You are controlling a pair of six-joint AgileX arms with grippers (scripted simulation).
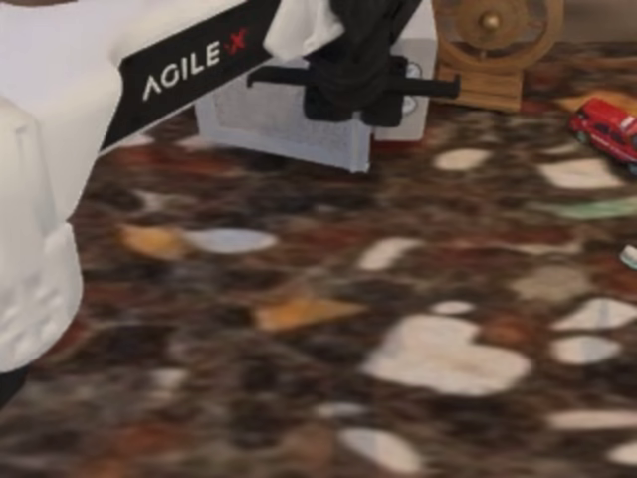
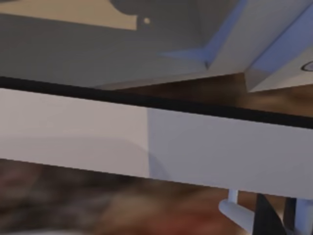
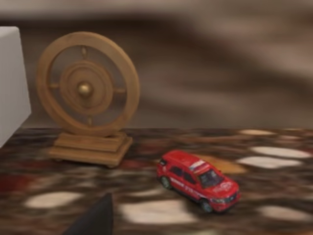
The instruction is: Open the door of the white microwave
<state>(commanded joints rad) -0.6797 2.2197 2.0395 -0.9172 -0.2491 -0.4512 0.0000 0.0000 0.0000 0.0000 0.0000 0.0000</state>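
The white microwave (image 1: 418, 55) stands at the table's far edge, mostly covered by my left arm. Its door (image 1: 269, 119), white with a grey mesh window, is swung out at an angle from the body. My left gripper (image 1: 363, 95) hangs over the door's free end. In the left wrist view the door (image 2: 195, 156) crosses the frame edge-on, with the pale interior (image 2: 98, 54) showing past it. My left gripper (image 2: 276, 218) is shut on the door's white bar handle (image 2: 237, 213). Only a dark bit of my right gripper (image 3: 95, 220) shows; that arm is outside the top view.
A wooden wheel ornament (image 1: 493, 40) on a stepped base stands just right of the microwave. A red toy car (image 1: 607, 124) sits further right, near the table's right edge. The right wrist view shows both the wheel (image 3: 85, 90) and the car (image 3: 198, 178).
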